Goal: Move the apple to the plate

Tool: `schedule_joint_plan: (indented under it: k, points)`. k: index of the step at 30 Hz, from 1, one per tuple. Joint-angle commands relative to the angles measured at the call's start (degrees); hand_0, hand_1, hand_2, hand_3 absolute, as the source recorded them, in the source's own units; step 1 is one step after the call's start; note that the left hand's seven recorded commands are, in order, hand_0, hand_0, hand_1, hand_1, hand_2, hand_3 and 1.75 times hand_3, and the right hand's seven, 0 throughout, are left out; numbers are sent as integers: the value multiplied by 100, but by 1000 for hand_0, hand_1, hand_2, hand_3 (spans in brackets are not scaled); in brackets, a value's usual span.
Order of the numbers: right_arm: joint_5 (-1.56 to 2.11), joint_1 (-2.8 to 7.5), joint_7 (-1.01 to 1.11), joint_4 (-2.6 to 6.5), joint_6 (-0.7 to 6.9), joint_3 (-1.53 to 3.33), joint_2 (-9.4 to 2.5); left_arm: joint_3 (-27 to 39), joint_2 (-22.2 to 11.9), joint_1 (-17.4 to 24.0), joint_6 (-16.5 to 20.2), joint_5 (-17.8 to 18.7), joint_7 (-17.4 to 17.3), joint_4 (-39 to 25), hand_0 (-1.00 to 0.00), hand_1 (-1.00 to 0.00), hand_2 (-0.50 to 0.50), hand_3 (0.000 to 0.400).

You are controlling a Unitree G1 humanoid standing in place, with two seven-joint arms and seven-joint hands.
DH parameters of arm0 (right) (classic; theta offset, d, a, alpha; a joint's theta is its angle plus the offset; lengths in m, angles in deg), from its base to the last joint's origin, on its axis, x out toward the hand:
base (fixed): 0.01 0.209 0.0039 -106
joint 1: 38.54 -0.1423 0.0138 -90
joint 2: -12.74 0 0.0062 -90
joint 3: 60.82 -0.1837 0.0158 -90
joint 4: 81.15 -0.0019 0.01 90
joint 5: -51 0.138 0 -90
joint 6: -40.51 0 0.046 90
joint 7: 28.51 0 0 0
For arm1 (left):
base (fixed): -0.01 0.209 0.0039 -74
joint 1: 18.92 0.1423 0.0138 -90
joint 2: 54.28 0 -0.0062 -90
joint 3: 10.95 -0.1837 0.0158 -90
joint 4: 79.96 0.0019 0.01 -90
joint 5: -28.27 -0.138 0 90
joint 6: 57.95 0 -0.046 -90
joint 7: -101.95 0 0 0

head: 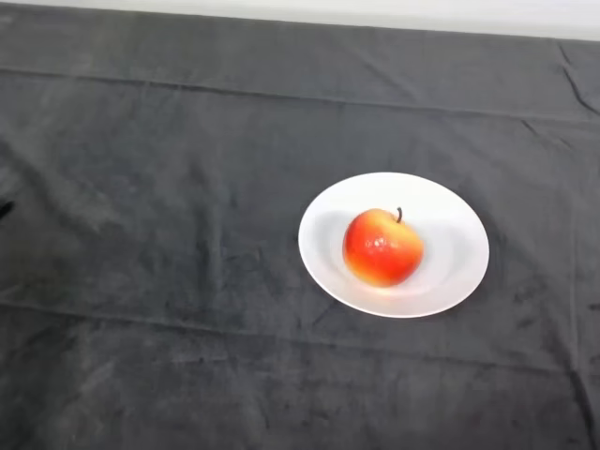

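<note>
Apple [382, 247]: red and yellow, stem up, standing upright in the well of the white plate [459, 221], slightly toward the plate's near-left side, with bare rim showing all round it. Judged from this position, the transfer is complete and only a clean finish remains. Left hand [4, 209]: only a small black sliver shows, far to the left of the plate at about the plate's own level. It is taken to be the tip of the hand, and whether the hand is spread, closed or pinching anything cannot be told. It is well apart from the plate and touches neither the plate nor the apple. Recommendation for the step in hand: any remaining motion should lead away from the plate, with no sweep across the cloth toward it. The apple is round, rests on a smooth shallow surface, and would probably roll if the plate were nudged or the cloth dragged. Surface: a dark grey tablecloth [169, 281] covers the table on every side of the plate, with fold lines running across it beyond and in front of the plate and light creases elsewhere. Room: a pale strip [375, 11] shows beyond the cloth's far edge, behind the plate, with nothing identifiable in it.
</note>
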Motion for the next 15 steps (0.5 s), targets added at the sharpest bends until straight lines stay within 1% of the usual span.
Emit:
schedule_joint_plan:
  k: [1,5,10,15]
  points:
    - [95,-120,-30,-112,-18,-74,43,233,-347,156,-163,66,-64,147,0,0,0,0]
    - [95,-120,-31,-113,-18,-75,43,517,-276,330,-191,70,-48,123,0,0,0,0]
    - [96,-120,-31,-113,-17,-75,43,817,-218,540,-86,46,65,-161,0,0,0,0]
    - [97,-120,-32,-114,-17,-75,43,1084,-134,644,-55,-10,146,-393,0,0,0,0]
